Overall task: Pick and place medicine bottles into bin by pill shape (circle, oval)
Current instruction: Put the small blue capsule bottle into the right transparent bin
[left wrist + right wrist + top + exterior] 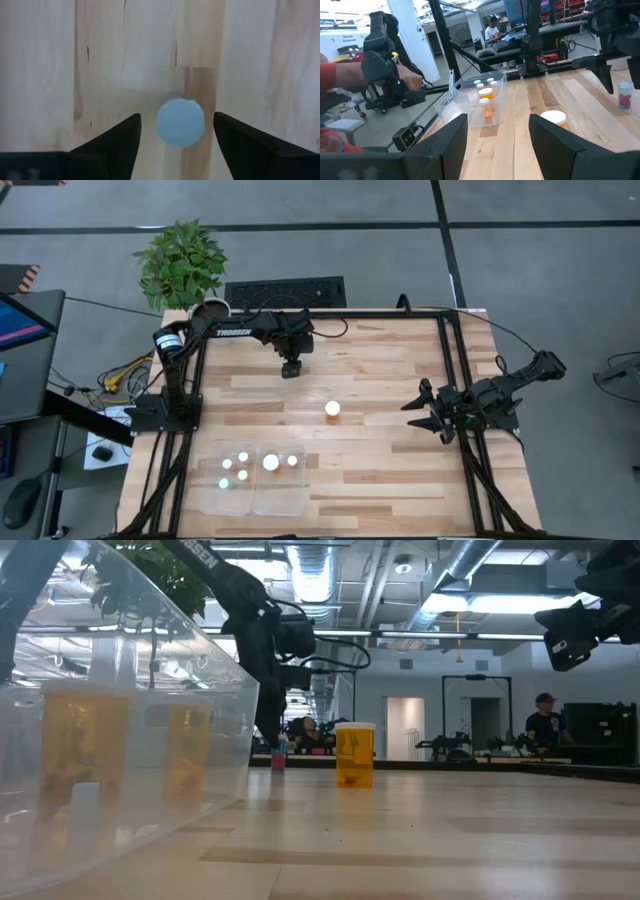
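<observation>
A small bottle with a pale round cap (180, 122) stands upright on the wooden table, its body reddish in the low view (278, 759). My left gripper (291, 368) points down over it, open, one finger on either side of the cap with a gap on both sides. An orange bottle with a white cap (332, 410) stands alone near the table's middle. The clear two-compartment bin (300, 502) at the near left holds several white-capped bottles. My right gripper (497, 150) waits open at the table's right side.
A potted plant (183, 263) and a black slotted panel (285, 290) lie beyond the far edge. Black frame rails (455, 370) run along the table's sides. A person's hand (405, 80) holds a control device off the table's near edge. Bare wood surrounds the orange bottle.
</observation>
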Tool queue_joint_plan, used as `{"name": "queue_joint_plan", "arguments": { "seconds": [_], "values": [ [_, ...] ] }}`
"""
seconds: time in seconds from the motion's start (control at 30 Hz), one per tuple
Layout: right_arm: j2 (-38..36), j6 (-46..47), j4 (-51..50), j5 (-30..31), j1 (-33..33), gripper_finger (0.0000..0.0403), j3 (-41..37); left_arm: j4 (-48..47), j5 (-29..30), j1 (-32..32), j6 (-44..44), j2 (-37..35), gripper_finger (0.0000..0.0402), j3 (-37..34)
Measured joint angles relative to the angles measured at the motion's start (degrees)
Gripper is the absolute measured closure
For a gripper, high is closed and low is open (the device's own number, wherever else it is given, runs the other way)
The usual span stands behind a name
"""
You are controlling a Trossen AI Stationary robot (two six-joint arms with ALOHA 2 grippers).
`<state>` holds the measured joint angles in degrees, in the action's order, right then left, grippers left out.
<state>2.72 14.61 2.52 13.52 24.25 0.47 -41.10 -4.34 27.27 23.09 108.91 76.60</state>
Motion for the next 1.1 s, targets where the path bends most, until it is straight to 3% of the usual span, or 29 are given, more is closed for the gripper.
{"name": "queue_joint_plan", "arguments": {
  "seconds": [0.63,1.1],
  "values": [
    [0.02,0.0,-0.02,0.0,0.0,0.0177,0.0,0.57,0.68,-0.02,-1.31,0.45,0.0183,0.61],
    [0.02,0.0,-0.02,-0.01,0.0,0.0177,0.0,0.65,2.18,-0.03,-1.7,0.45,0.0271,0.61]
  ]
}}
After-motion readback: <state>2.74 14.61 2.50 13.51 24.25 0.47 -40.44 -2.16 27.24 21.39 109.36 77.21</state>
